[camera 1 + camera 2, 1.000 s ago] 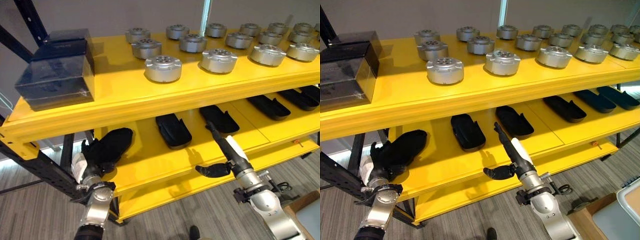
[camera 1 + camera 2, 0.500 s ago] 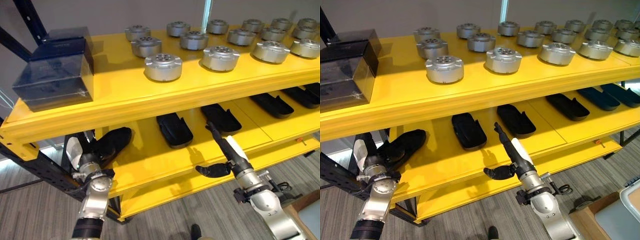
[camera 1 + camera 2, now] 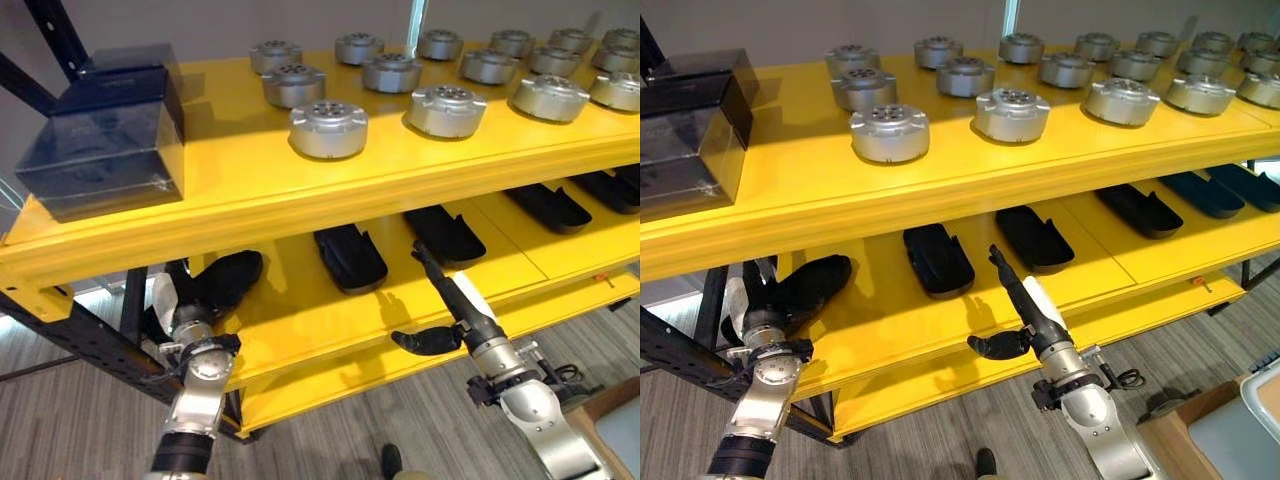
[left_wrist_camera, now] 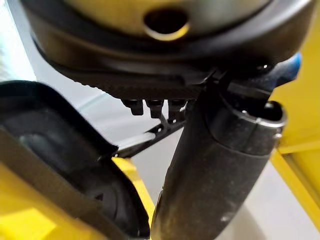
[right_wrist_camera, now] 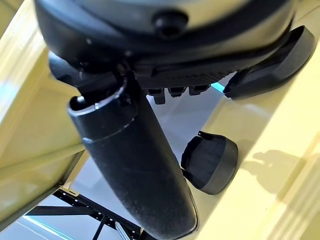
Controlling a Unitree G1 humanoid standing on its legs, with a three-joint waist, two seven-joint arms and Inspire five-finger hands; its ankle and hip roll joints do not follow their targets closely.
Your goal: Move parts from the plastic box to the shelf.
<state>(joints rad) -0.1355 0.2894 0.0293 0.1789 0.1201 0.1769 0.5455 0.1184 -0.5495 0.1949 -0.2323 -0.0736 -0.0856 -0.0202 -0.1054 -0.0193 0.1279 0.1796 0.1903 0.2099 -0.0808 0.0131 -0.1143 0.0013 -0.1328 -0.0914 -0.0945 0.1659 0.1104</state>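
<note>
At lower left, our left hand (image 3: 178,308) is touching a black part (image 3: 226,280) at the lower shelf's (image 3: 300,335) edge, grip unclear. Centre, our right hand (image 3: 455,300) is reaching with straight fingers over open yellow shelf.

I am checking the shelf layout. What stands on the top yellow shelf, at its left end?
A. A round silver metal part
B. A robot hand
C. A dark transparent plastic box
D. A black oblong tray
C: the dark transparent plastic box sits there, left of the round silver metal parts.
</note>
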